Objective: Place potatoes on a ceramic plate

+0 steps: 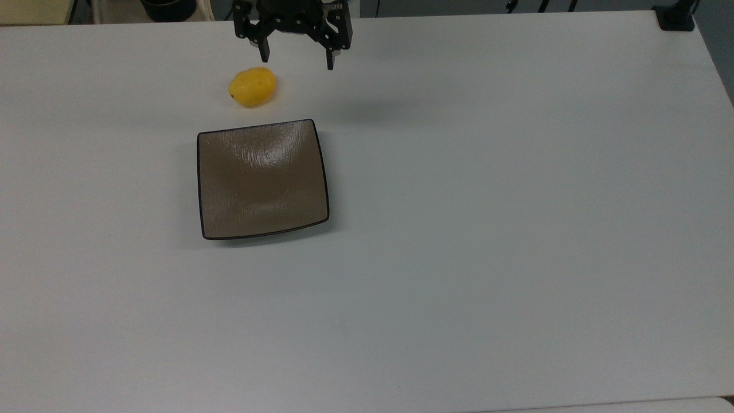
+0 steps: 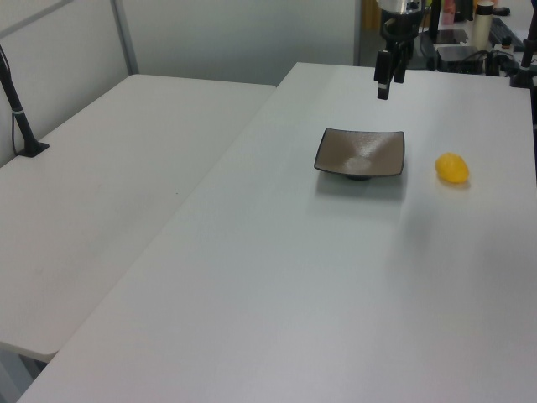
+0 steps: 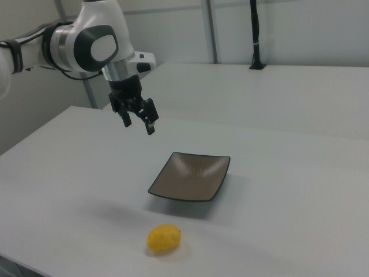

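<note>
The Panda's gripper (image 1: pixel 296 59) hangs released and empty above the table (image 1: pixel 516 229), near its far edge in the top view. The yellow potato (image 1: pixel 252 86) lies on the bare tabletop toward the top view's left, long axis slightly tilted, just beyond the empty ceramic plate (image 1: pixel 262 179), with open room around it.

The white arm (image 3: pixel 86 43) is reaching in from the right view's left, its wrist angled downward. The black pincer (image 3: pixel 138 123) is hanging in the air with nothing in its grasp. Its two fingers (image 1: pixel 264 51) are pointing down and standing spread apart, with a clear gap between them.
</note>
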You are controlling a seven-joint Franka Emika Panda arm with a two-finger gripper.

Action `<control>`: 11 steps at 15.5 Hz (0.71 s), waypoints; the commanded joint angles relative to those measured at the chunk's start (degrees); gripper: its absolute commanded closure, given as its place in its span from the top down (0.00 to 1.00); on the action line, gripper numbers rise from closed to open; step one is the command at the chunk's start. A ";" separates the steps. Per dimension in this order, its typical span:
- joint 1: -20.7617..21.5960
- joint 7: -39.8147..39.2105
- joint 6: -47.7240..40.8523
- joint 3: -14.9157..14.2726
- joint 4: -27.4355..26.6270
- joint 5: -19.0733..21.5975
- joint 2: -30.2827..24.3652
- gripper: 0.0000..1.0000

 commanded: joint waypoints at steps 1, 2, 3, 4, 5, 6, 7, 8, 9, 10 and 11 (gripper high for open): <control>0.35 -0.93 -0.16 -0.18 -1.32 -0.01 -1.30 1.00; 0.35 -0.93 -0.42 -0.18 -1.31 -0.01 -1.30 1.00; 0.35 -0.58 -0.34 -0.18 -1.23 -0.01 -1.30 1.00; 0.35 -0.40 -0.33 -0.18 -1.31 -0.01 -1.38 1.00; 0.35 -0.40 -0.33 -0.18 -1.23 -0.01 -1.38 1.00; 0.35 -0.31 -0.42 -0.18 -1.23 -0.01 -1.38 1.00; 0.35 -0.31 -0.42 -0.18 -1.23 -0.01 -1.38 1.00; 0.35 -0.31 -0.42 -0.18 -1.23 -0.01 -1.30 1.00; 0.35 -0.31 -0.42 -0.18 -1.23 -0.01 -1.30 1.00; 0.35 -0.31 -0.51 -0.18 -1.23 -0.01 -1.21 1.00; 0.35 -0.31 -0.51 -0.18 -1.31 -0.01 -1.12 1.00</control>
